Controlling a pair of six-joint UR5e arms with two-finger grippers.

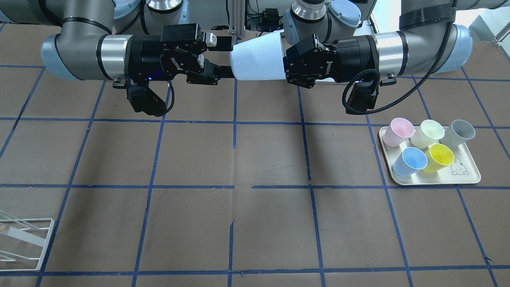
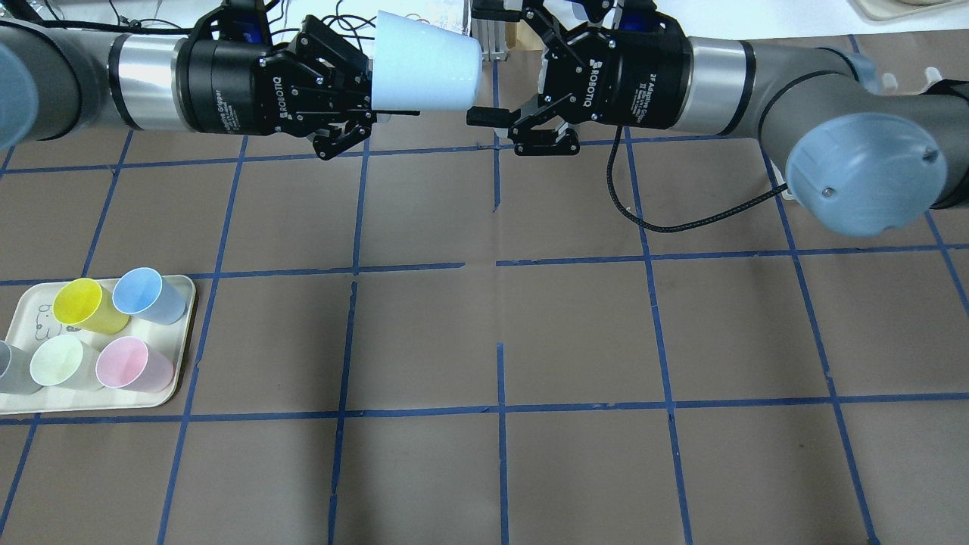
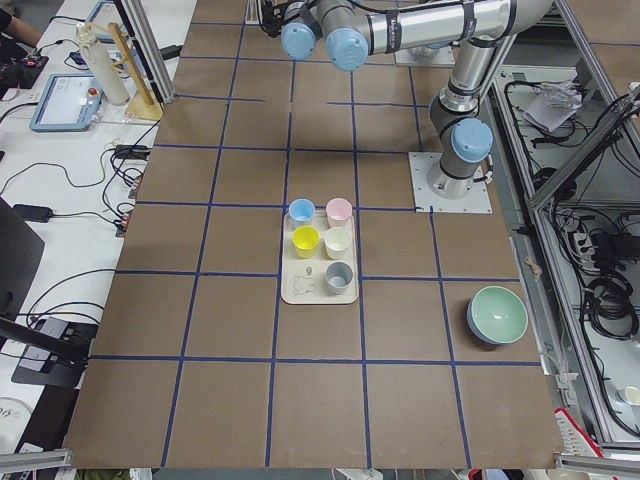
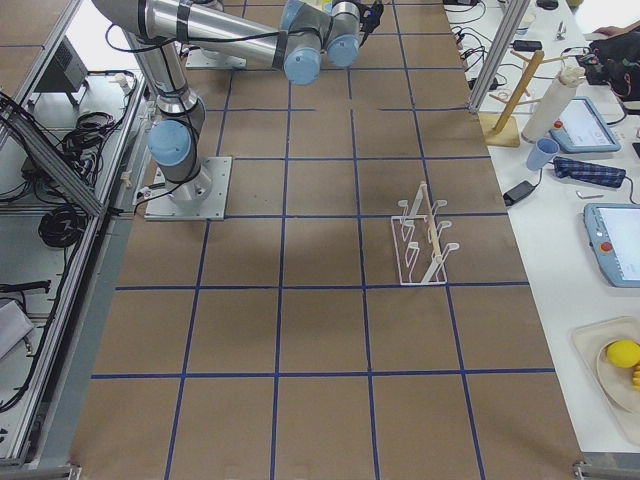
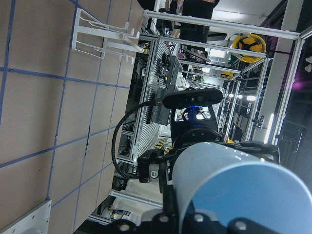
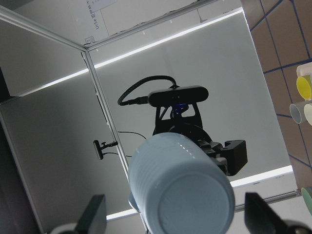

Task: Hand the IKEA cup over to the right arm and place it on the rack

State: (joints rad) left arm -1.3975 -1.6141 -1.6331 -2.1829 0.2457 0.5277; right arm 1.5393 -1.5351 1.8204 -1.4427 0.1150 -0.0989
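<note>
The pale sky-blue IKEA cup [image 1: 258,57] hangs on its side high over the table's far middle, between the two arms; it also shows in the overhead view [image 2: 424,72]. My left gripper [image 1: 287,59] is shut on its wide rim end. My right gripper [image 1: 230,57] is open, with its two fingers either side of the cup's narrow base and a gap showing to each. The right wrist view shows the cup base [image 6: 180,190] between the spread fingers [image 6: 95,212]. The white wire rack [image 1: 24,239] stands on the table at my right, also in the exterior right view [image 4: 425,240].
A cream tray [image 1: 474,181] at my left holds several cups, among them a deeper blue one [image 1: 410,161] and a grey one [image 1: 460,133]. A green bowl [image 3: 497,315] sits near the robot's side, on my left.
</note>
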